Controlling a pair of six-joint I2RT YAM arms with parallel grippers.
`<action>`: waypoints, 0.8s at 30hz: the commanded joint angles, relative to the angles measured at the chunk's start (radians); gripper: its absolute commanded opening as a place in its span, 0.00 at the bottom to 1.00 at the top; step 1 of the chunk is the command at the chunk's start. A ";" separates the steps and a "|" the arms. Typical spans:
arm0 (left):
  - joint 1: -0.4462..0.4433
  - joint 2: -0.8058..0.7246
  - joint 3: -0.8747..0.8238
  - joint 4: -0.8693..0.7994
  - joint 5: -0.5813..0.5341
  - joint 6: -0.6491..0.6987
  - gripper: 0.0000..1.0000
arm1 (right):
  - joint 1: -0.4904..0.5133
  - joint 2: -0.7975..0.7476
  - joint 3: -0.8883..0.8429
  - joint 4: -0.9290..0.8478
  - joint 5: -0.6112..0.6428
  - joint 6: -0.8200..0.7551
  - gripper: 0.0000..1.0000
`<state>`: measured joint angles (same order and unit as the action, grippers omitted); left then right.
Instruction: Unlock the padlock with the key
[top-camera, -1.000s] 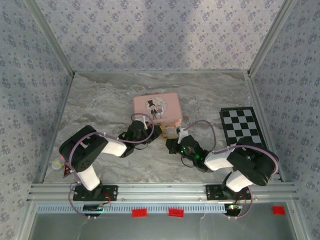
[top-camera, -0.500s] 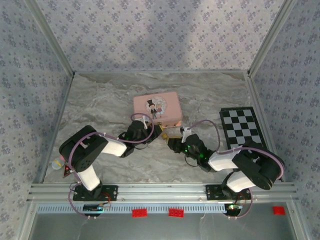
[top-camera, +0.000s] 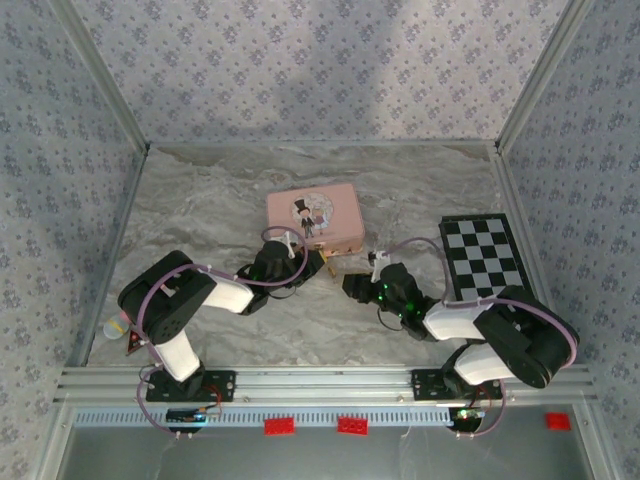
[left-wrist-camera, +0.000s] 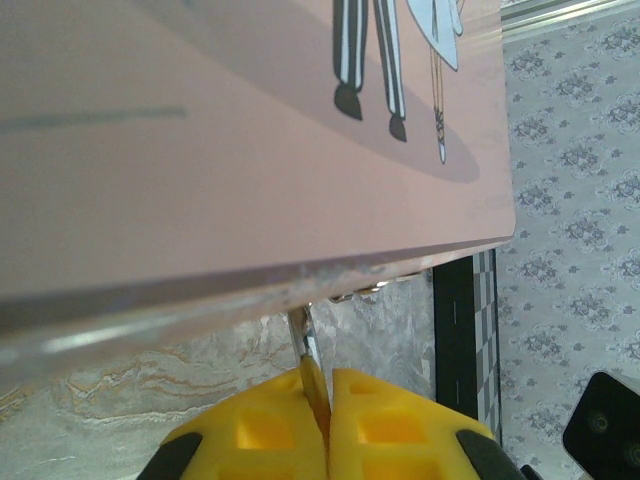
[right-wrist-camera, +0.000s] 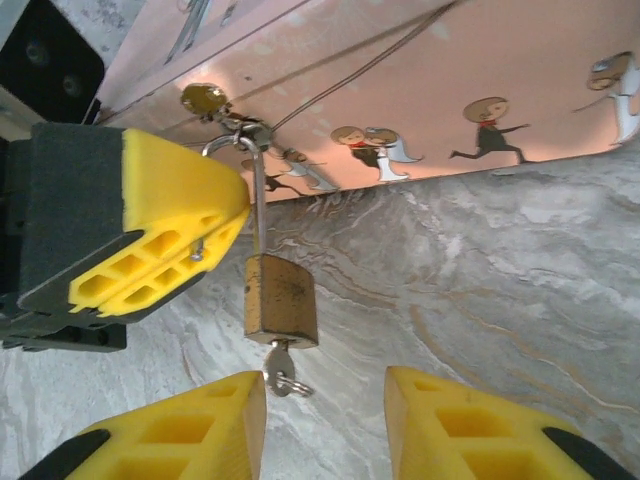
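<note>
The padlock (right-wrist-camera: 281, 298) hangs just ahead of the right hand (right-wrist-camera: 325, 425). Its shackle points away toward the box (right-wrist-camera: 400, 80), and the key (right-wrist-camera: 278, 372) points back at the hand's spread, empty fingers. The left hand (left-wrist-camera: 327, 400) is clamped on the shackle.

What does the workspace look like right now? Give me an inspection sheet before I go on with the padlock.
Surface: grey marbled table.
Job's things: padlock hooked by its shackle to the front of the pink box; one shackle leg looks to be out of the body. The key sits in the keyhole.
Clutter: checkerboard at the right; small object at the left edge, too small to tell.
Grippers: left gripper jaws shut on the shackle; right gripper jaws open either side of the key, not gripping.
Cables: purple cable looped along each arm; no snag seen.
Surroundings: patterned walls, aluminium rail.
</note>
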<state>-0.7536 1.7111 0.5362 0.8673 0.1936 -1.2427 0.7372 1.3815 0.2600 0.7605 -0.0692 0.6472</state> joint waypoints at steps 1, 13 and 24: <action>-0.006 0.034 -0.005 -0.054 0.094 -0.155 0.07 | -0.006 0.024 0.053 -0.018 -0.073 -0.045 0.39; -0.005 0.022 -0.016 -0.053 0.093 -0.153 0.07 | -0.014 0.189 0.154 0.028 -0.178 -0.027 0.37; -0.005 0.013 -0.019 -0.057 0.092 -0.153 0.07 | -0.023 0.214 0.229 -0.124 -0.138 -0.088 0.28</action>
<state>-0.7536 1.7092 0.5358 0.8661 0.1940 -1.2465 0.7219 1.5761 0.4564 0.6880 -0.2169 0.5884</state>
